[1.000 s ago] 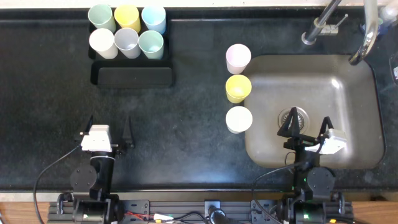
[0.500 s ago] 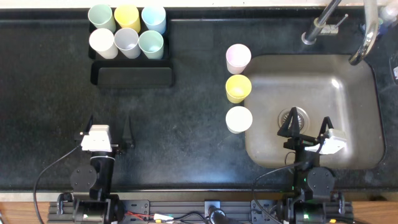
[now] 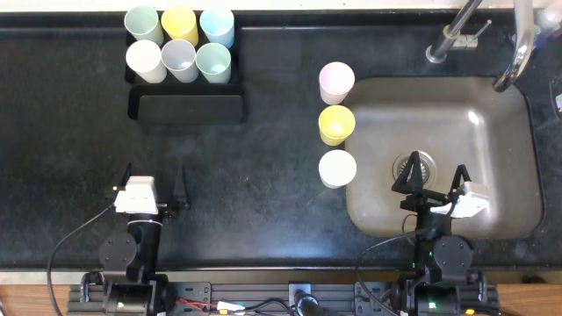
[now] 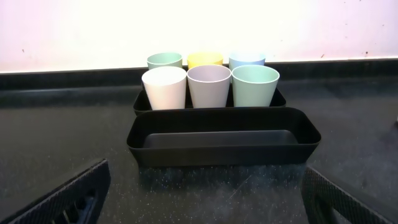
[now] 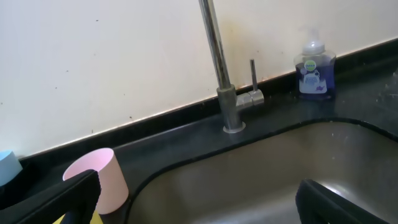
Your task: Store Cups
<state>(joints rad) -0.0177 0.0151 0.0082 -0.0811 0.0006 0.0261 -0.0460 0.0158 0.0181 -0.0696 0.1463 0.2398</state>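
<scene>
Six cups [image 3: 179,44] fill the rear tray [image 3: 131,81]; left tool [image 3: 156,175] and right tool [image 3: 435,175] are both spread.

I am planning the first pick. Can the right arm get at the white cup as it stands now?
Probably yes. The right gripper is open over the sink, and the white cup stands on the counter beside the sink, with nothing between them. The yellow cup stands close beside it.
</scene>
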